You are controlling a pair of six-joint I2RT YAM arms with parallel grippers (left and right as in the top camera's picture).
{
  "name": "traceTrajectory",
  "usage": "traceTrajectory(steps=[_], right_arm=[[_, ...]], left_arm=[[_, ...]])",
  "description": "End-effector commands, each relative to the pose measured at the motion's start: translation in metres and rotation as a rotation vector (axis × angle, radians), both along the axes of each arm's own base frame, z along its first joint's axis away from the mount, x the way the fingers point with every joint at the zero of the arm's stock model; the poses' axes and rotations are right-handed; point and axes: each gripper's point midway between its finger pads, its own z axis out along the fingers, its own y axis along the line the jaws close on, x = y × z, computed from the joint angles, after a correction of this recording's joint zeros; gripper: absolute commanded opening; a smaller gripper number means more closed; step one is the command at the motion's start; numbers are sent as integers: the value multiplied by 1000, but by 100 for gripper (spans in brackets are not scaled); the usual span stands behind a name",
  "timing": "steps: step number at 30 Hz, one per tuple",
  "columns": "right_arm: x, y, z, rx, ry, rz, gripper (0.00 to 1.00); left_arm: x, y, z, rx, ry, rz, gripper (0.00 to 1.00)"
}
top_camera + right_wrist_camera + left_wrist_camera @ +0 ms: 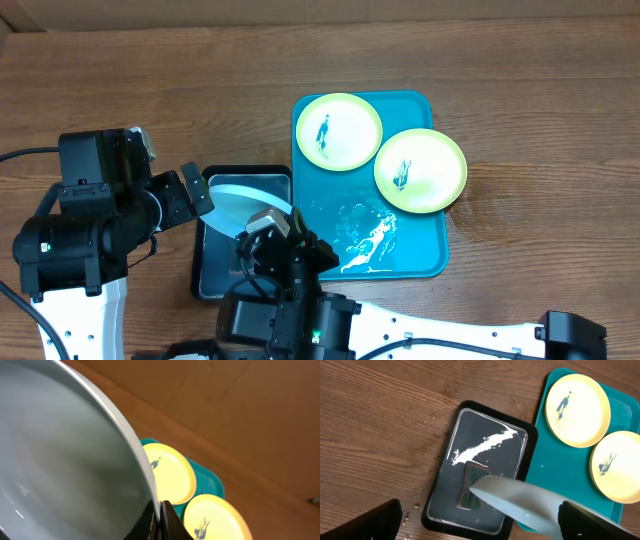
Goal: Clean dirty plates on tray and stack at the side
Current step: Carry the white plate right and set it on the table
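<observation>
1. The right hand (pixel 160 519) is nearest, at 6 o'clock of the worktop (pixel 500 60). Its jaws are pinched narrow on the rim of the light blue plate (pixel 235 200).
2. This plate is round and shallow, pale grey-blue throughout with a thin raised rim. It is held tilted above the dark tray (pixel 205 280). I cannot tell whether its lower edge touches that tray.
3. The dark tray is a small black rectangle with rounded corners. It holds a glossy film with a white streak (pixel 482 446) and a dark rectangular block (pixel 470 477), which the plate partly covers.
4. The left hand (pixel 195 188) is at 9 o'clock of the dark tray. Its jaws are spread wide and grip nothing. One finger is just beside the plate's edge, and I cannot tell whether they touch.
5. The turquoise tray (pixel 425 262) lies at 3 o'clock of the dark tray, just beside it. It is large and bright, with rounded corners and a raised rim. Its 6 o'clock half is bare except for white wet-looking smears (pixel 365 240).
6. Farther off, a yellow-green plate (pixel 339 131) lies flat in the tray's 11 o'clock corner. It has a pale centre and a small blue smear.
7. A second yellow-green plate (pixel 420 170) lies at the tray's 3 o'clock edge, overhanging the rim. It carries a similar blue smear and sits just beside the first.
</observation>
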Motion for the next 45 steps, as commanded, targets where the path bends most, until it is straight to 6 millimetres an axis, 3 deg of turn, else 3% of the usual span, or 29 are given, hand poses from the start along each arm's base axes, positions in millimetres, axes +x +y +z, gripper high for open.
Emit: traceTrajectory(steps=[1,6,8,10,13,17,20,23,26,28,32,36,41,44,45], right_arm=[[21,-9,-11,192,131,-87,4],[62,-34,-72,469,653,-213,4],[73,-45,-78,591,841,-214,4],[88,-62,-71,732,997,-169,4],[123,-127,-55,965,1065,-245,4],[151,-244,-62,1101,978,-533,4],[146,-333,-73,1139,892,-785,4],[118,-421,-88,1127,791,-1086,4],[79,-480,-107,1094,733,-1323,4],[53,-502,-124,1084,727,-1440,4],[22,-506,-157,1105,775,-1529,4],[9,-485,-188,1085,852,-1525,4],[12,-447,-212,1005,938,-1432,4],[22,-432,-212,959,954,-1367,4],[25,-428,-210,949,957,-1349,10]], left_arm=[[2,3,5,22,-17,-10,100],[2,3,5,22,-17,-10,100],[2,3,5,22,-17,-10,100],[2,3,5,22,-17,-10,100],[2,3,5,22,-17,-10,100],[2,3,5,22,-17,-10,100],[2,3,5,22,-17,-10,100],[2,3,5,22,-17,-10,100],[2,3,5,22,-17,-10,100],[2,3,5,22,-16,-10,100],[2,3,5,22,-16,-10,100],[2,3,5,22,-17,-10,100],[2,3,5,22,-17,-10,100],[2,3,5,22,-16,-10,100],[2,3,5,22,-17,-10,100]])
